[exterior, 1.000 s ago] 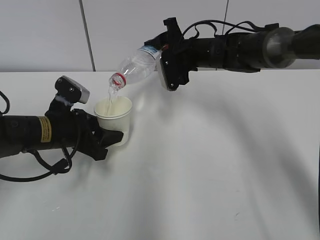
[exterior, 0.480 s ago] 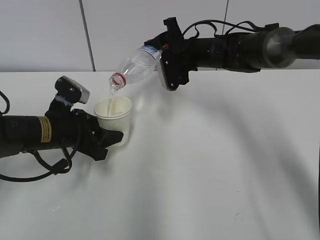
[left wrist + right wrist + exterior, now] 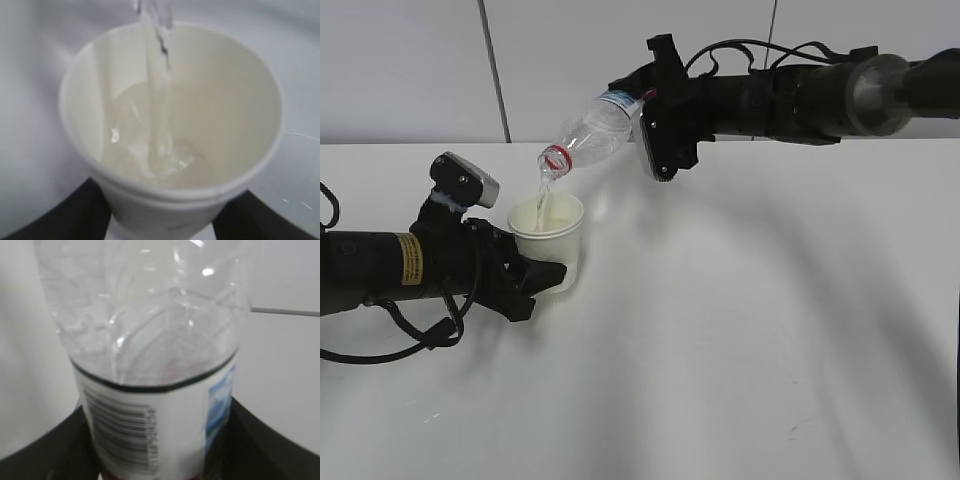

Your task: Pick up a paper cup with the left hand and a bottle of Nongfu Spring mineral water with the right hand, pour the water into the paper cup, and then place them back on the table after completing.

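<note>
My left gripper [image 3: 542, 275], on the yellow-labelled arm, is shut on a white paper cup [image 3: 549, 240], held upright just above the white table [image 3: 740, 330]. My right gripper [image 3: 645, 115] is shut on the labelled body of a clear Nongfu Spring bottle [image 3: 590, 130], tilted mouth-down to the left with its red neck ring over the cup. A thin stream of water [image 3: 541, 195] falls into the cup. In the left wrist view the stream [image 3: 157, 100] lands in the water pooled in the cup [image 3: 235, 115]. In the right wrist view the bottle [image 3: 150, 390] fills the frame between the jaws.
A pale wall with a vertical seam [image 3: 495, 70] stands behind the table. Black cables [image 3: 420, 335] hang below the left arm near the table's left front.
The bottle and cup hold nearly the same pose. The water keeps streaming into the cup.
</note>
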You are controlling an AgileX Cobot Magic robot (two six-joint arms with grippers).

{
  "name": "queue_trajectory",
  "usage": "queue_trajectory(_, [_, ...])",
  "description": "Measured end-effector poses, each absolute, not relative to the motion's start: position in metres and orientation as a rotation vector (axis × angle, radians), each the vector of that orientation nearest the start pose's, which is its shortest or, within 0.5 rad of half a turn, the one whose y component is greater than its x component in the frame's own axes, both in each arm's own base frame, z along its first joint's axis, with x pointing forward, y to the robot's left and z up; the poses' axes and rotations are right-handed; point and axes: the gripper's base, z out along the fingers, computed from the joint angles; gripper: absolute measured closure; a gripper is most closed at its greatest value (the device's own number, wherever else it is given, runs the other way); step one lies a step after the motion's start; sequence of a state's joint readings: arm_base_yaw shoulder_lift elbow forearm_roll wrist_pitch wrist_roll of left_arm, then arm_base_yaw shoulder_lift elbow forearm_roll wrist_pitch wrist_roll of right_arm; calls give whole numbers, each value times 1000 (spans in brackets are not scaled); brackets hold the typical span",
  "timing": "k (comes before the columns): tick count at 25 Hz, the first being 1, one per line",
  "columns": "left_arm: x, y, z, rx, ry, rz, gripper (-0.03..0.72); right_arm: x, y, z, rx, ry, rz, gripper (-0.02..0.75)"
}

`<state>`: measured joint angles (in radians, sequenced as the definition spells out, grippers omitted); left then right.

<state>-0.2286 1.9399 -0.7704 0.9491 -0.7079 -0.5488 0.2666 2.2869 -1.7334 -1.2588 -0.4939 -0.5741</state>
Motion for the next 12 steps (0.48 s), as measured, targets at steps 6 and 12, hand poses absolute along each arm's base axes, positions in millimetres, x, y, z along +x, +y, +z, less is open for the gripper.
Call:
queue_trajectory(6, [318, -123, 116, 821, 1981, -583, 320, 498, 179, 198, -1752, 668, -635, 298])
queue_trajectory(12, [319, -123, 117, 812, 1970, -593, 320, 499, 177, 198, -1722, 746, -597, 298])
